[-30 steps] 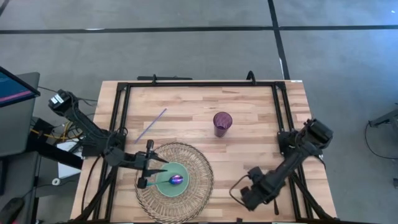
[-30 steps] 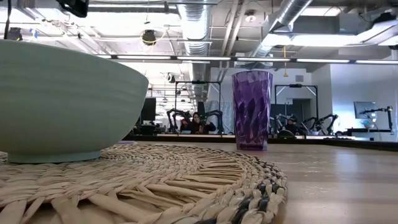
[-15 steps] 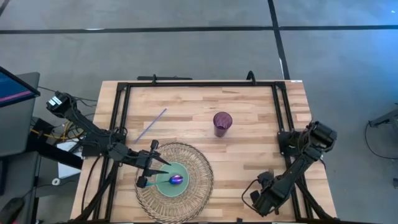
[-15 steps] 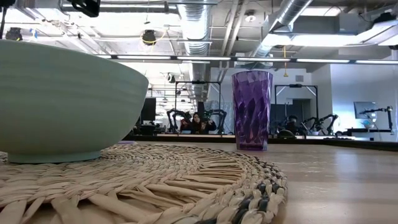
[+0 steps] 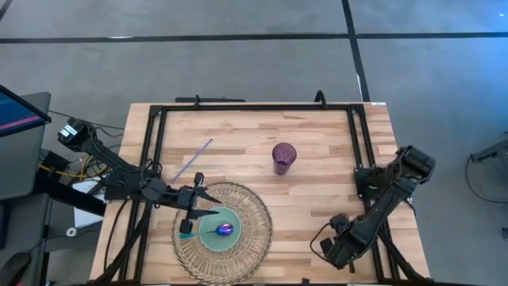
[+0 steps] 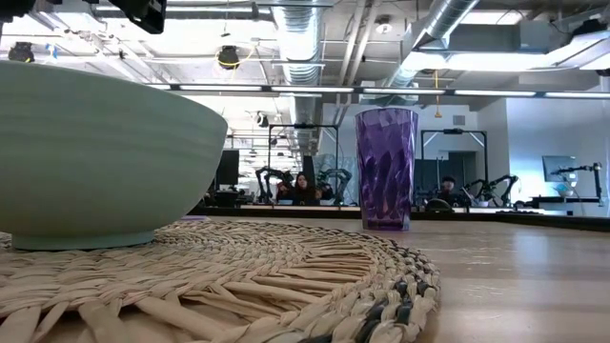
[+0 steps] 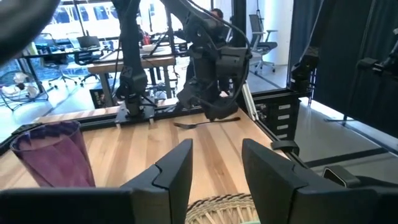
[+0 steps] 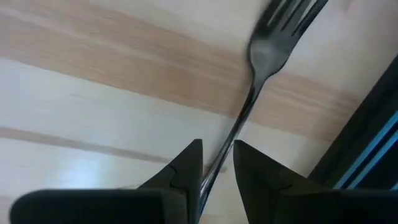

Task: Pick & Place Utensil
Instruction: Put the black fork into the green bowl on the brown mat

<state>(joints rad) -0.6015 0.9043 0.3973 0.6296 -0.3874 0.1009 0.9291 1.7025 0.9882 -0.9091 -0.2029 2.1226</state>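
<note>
A dark metal fork [image 8: 273, 50] lies below the fingers of my right gripper [image 8: 214, 167], which is part open above its handle near the table's right near corner [image 5: 332, 241]. The left wrist view shows that fork [image 7: 199, 123] lying on the table by the right gripper. My left gripper [image 7: 214, 168] is open and hovers over the left rim of the mint-green bowl [image 5: 213, 230]. The bowl stands on a round woven mat [image 5: 250, 210], and a shiny purple spoon [image 5: 225, 230] lies in it. My right gripper is over the fork's handle [image 8: 231, 134] with its two fingers apart, coming from above. The handle runs forward below the fingers, with the tines [image 8: 292, 15] at the far end. In the left wrist view the fork lies flat on the wood.
A purple tumbler [image 5: 284, 156] stands upright on the wood beyond the mat, also in the low view [image 6: 386, 168]. A thin purple straw [image 5: 193, 159] lies flat toward the far left. A black frame [image 5: 254, 106] borders the table. Bare wood lies between mat and right gripper.
My left gripper has drifted a little toward the table's right, over the bowl's left side, staying open. My right arm has shifted slightly toward the right edge without the fork, which has stayed on the table. Bowl, spoon, tumbler and straw have stayed put.
</note>
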